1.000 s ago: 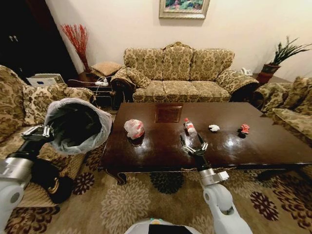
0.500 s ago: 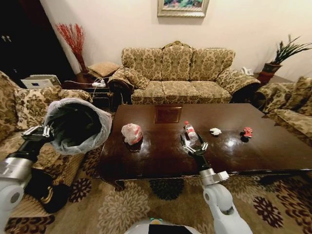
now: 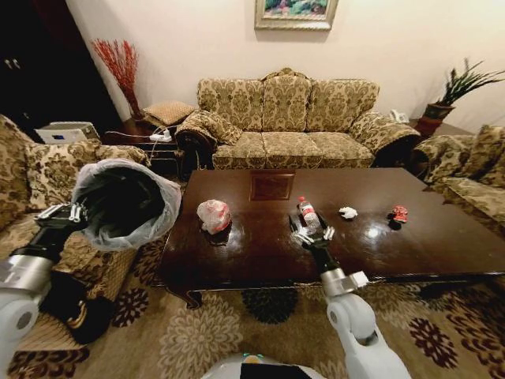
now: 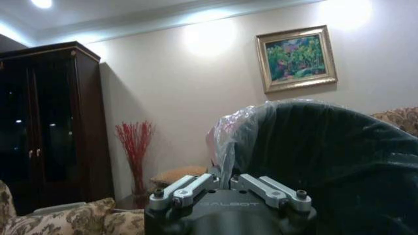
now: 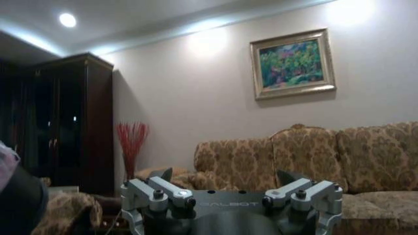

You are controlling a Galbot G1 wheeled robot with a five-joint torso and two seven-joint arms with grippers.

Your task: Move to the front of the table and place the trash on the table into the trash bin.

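Dark tabletop (image 3: 410, 237) carries bottle (image 3: 307, 213); right pincer (image 3: 311, 234) gapes empty beside it; left pincer (image 3: 59, 213) grips bin (image 3: 126, 201).

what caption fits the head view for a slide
Left gripper holds trash bin; open right gripper nears bottle on table.

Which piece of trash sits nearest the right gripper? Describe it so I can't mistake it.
On the dark table, just beyond the open right gripper, lies a clear bottle with a red label. Unlike the bag bundle and paper wad, it's transparent and elongated.
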